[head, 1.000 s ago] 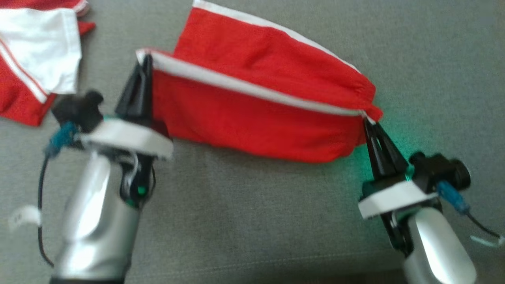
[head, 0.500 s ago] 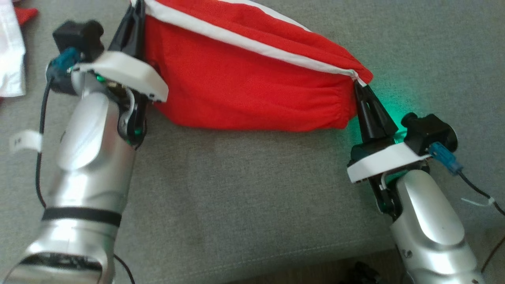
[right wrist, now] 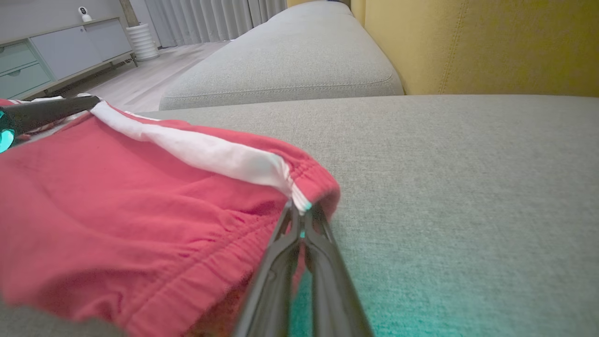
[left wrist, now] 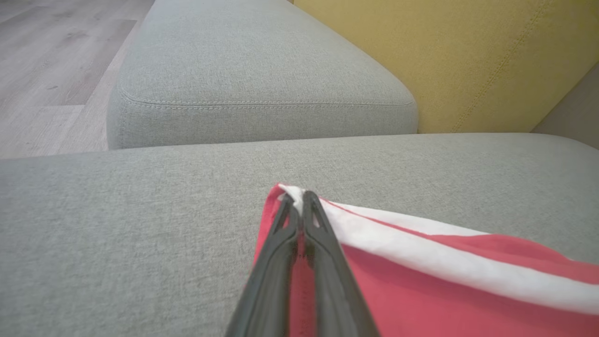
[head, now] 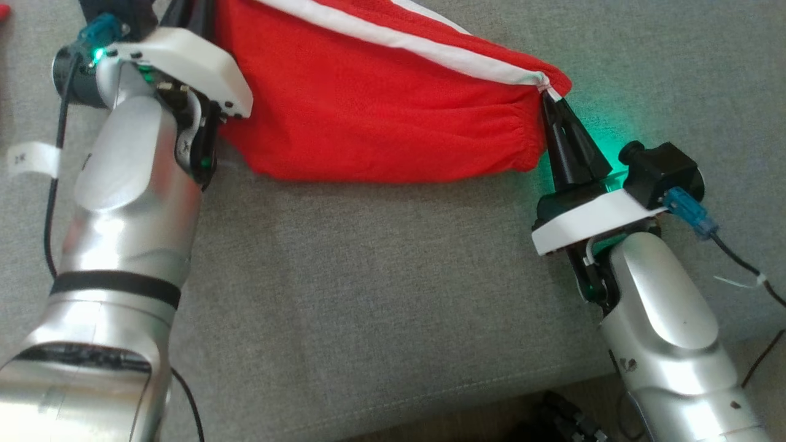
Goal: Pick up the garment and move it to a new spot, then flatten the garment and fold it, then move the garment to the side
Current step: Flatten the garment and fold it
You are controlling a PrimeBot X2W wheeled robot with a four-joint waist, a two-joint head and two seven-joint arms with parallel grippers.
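Another garment (head: 2, 11) is perhaps the red sliver at ten o'clock. Left gripper (left wrist: 299, 201) and right gripper (head: 548, 101), jaws clenched, stretch the white-edged red garment (head: 381, 116) at twelve o'clock over the sofa cushion (head: 368, 294); lower both evenly, keeping tension.

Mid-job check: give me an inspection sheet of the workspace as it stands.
surface: grey sofa cushion, bare fabric, green glow beside the right hand.
clutter: nothing seen for certain; a red scrap at the head view's top left corner is too small to tell.
job's things: red garment with white edging, no print showing, stretched between both hands, sagging toward the cushion.
hands: left hand shut on one white-edged corner; right hand shut on the other end, at the gathered hem.
cables: black cable beside the left forearm; blue-plugged cable trailing from the right wrist camera.
surroundings: yellow backrest, second grey cushion, wood floor, cabinet.
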